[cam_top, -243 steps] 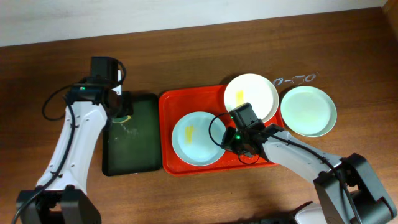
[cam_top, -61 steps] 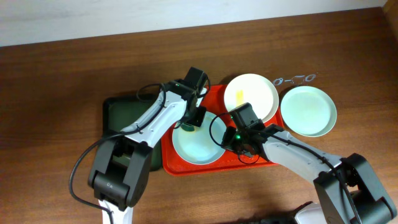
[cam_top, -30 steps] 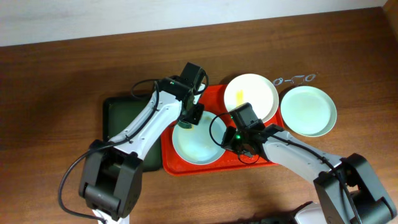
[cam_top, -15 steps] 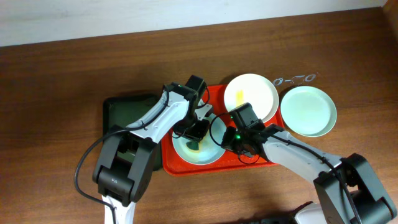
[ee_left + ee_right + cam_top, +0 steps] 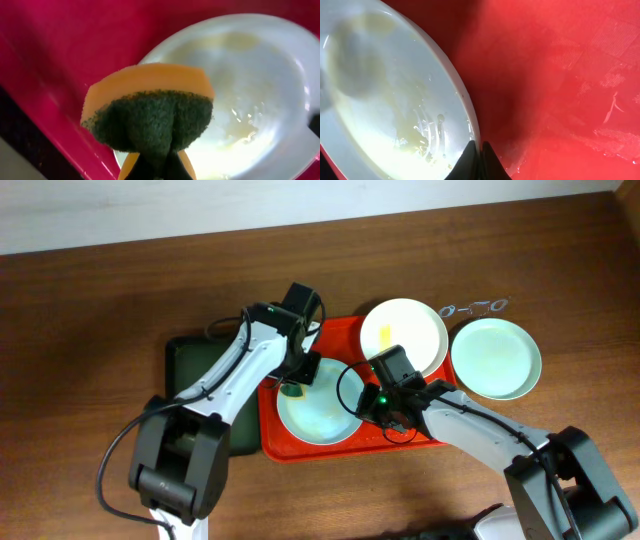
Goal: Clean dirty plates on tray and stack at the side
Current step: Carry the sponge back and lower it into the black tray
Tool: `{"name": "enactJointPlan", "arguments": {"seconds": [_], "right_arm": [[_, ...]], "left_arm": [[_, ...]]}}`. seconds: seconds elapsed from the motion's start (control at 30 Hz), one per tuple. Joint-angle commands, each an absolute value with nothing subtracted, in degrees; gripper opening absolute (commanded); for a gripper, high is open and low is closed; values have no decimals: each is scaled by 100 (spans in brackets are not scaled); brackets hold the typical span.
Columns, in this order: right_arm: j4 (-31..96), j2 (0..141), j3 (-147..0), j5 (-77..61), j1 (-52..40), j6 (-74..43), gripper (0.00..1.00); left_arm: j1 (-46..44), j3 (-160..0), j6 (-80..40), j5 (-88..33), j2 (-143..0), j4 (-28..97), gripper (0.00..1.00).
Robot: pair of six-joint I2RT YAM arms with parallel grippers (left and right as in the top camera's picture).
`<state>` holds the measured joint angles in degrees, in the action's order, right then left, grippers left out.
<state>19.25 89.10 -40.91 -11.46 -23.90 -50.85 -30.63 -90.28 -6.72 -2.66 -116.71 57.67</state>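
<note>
Tally on the desk [image 5: 100,300]
Two mint-blue plates [image 5: 325,412], one cream plate [image 5: 403,335], one red tray [image 5: 343,338], one green tray [image 5: 182,368], one sponge [image 5: 150,115].

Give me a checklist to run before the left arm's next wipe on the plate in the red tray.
1. Grip: the sponge is clamped in the left gripper: ok.
2. Hold: the right gripper pinches the rim of the mint plate: ok.
3. Contact between sponge and that plate: cannot tell; it sits over the plate's left rim.
4. Is the mint plate clean: not ok, a faint yellowish film shows in its well.
5. Is the cream plate clean: not ok, yellow smear near its middle.
6. Stacking spot: ok, the second mint plate lies on the table right of the red tray.
</note>
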Motion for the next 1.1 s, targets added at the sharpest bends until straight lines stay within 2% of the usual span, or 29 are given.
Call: {"name": "enactJointPlan", "arguments": {"seconds": [0.0,0.2,0.4,0.7,0.93,1.07], "right_arm": [[1925,8941,-4071,-1068,-2436,-5129,4],[1922,8941,-4071,-1068,-2436,-5129,4],[1925,8941,-4071,-1068,-2436,-5129,4],[1927,8941,-4071,-1068,-2436,-5127,4],[1927,8941,-4071,-1070,-2436,-5127,4],[1925,8941,-4071,-1068,-2436,-5127,4]], "left_arm": [[-3063,-8694,-982,-128,-12086,5642,0],[-3234,-8521,-810,-843,-12344,5784,0],[-3227,-9021,-740,-1369,-11723,6250,0],[-2185,-9413,-1094,342,-10527,6445,0],[-987,-9288,-1111,434,-10541,6464,0],[-781,-9164,-1111,436,-10547,6368,0]]}}
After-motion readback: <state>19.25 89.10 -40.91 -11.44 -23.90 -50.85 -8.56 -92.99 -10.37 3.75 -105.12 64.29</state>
